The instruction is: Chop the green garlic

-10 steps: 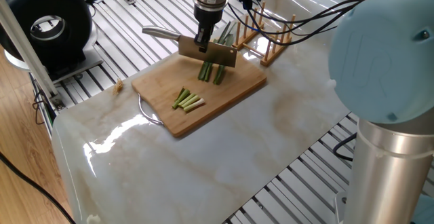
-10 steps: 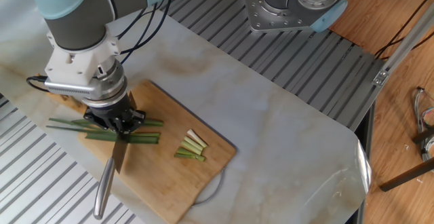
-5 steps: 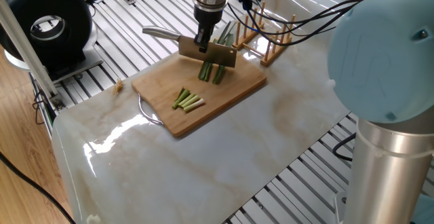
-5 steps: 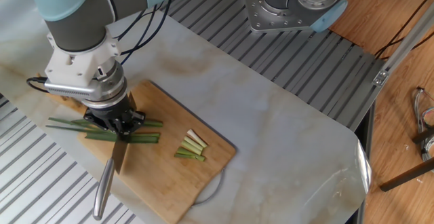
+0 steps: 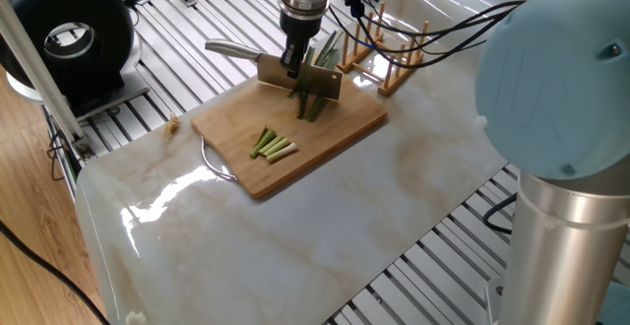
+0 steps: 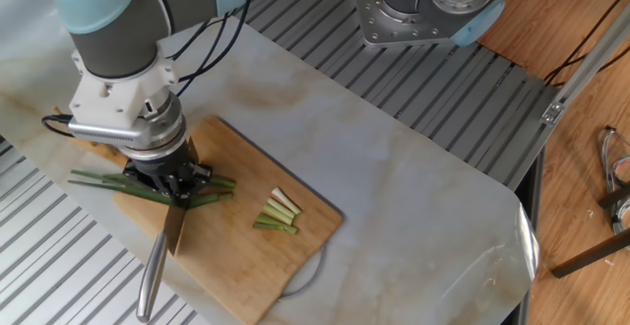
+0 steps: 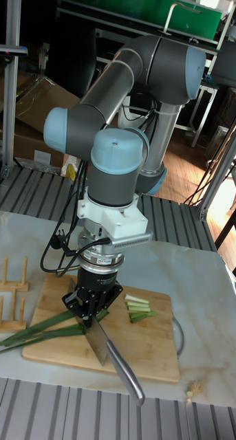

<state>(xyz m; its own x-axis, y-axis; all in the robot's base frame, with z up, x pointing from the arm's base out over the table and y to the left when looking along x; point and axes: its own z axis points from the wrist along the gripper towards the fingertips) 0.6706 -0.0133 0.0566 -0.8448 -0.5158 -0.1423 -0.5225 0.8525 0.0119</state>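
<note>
item: rectangular light-brown bamboo cutting board (image 5: 335,138) (image 6: 231,266) (image 7: 142,347), lying flat on a pale marbled table top (image 5: 325,236) (image 6: 394,158) (image 7: 193,275), a thin wire handle loop at one short end.

item: long green garlic stalks (image 5: 313,106) (image 6: 108,183) (image 7: 35,335), dark green, lying across the board with the leafy ends running off its edge toward a wooden peg rack (image 5: 399,64) (image 7: 9,302). a small heap of short cut pieces, pale whitish-green (image 5: 273,147) (image 6: 279,213) (image 7: 140,307), lies on the board, apart from the stalks.

item: black two-finger gripper (image 5: 293,67) (image 6: 169,188) (image 7: 94,309) of the arm, fingers closed on a steel kitchen knife with a broad blade and silver handle (image 5: 295,73) (image 6: 162,251) (image 7: 112,354). the blade stands on edge across the stalks; whether it touches them cannot be told.

item: round black-and-white device (image 5: 74,34), off the table at the far corner.
</note>
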